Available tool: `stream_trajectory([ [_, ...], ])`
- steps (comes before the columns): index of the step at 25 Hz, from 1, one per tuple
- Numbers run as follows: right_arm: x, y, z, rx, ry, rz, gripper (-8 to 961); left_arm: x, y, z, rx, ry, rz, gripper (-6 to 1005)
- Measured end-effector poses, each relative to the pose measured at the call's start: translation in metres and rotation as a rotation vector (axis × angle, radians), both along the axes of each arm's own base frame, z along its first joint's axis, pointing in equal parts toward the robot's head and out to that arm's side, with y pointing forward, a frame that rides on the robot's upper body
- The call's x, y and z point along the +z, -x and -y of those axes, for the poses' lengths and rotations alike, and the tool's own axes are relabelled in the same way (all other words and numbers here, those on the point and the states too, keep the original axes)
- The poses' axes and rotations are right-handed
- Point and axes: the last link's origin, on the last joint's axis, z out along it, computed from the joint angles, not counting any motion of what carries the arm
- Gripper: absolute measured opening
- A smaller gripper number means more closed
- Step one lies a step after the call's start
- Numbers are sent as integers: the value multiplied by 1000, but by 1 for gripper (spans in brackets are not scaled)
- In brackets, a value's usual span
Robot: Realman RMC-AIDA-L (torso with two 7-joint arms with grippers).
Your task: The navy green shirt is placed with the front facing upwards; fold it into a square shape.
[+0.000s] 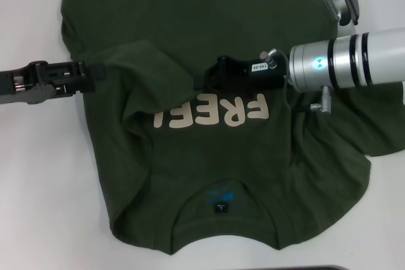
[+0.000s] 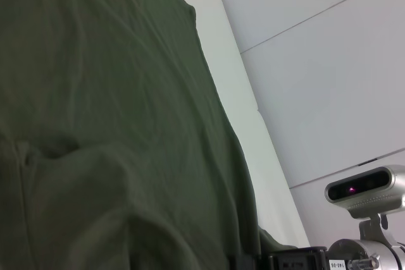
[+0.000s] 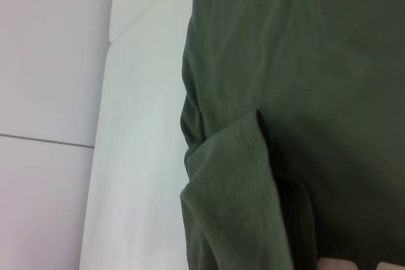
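The navy green shirt [image 1: 209,162] lies front up on the white table [image 1: 38,175], its collar [image 1: 221,216] toward me and the cream "FREE" lettering [image 1: 212,113] upside down. The sleeve on my left is folded inward over the chest, and its tip [image 1: 180,77] reaches the middle. My right gripper [image 1: 201,81] is low over the chest, right at that tip. My left gripper [image 1: 96,71] is at the shirt's left edge, where the fold starts. Dark fingers against dark cloth hide the right gripper's grip. The right wrist view shows the folded sleeve [image 3: 240,181].
The other sleeve [image 1: 367,134] lies spread flat at the right. White table shows to the left of the shirt and at the right front corner. A dark edge [image 1: 316,268] shows at the bottom of the head view. The right arm's camera [image 2: 367,188] appears in the left wrist view.
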Motion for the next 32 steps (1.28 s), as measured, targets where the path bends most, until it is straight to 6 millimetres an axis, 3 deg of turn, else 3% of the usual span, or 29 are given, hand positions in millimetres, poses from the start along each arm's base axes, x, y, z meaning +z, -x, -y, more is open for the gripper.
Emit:
stream_trajectory([
  [19, 21, -10, -20, -27, -116, 42, 14, -1, -1, 0, -1, 5, 5, 689],
  [32, 26, 5, -44, 54, -188, 128, 15, -5, -1, 2, 2, 13, 15, 689],
])
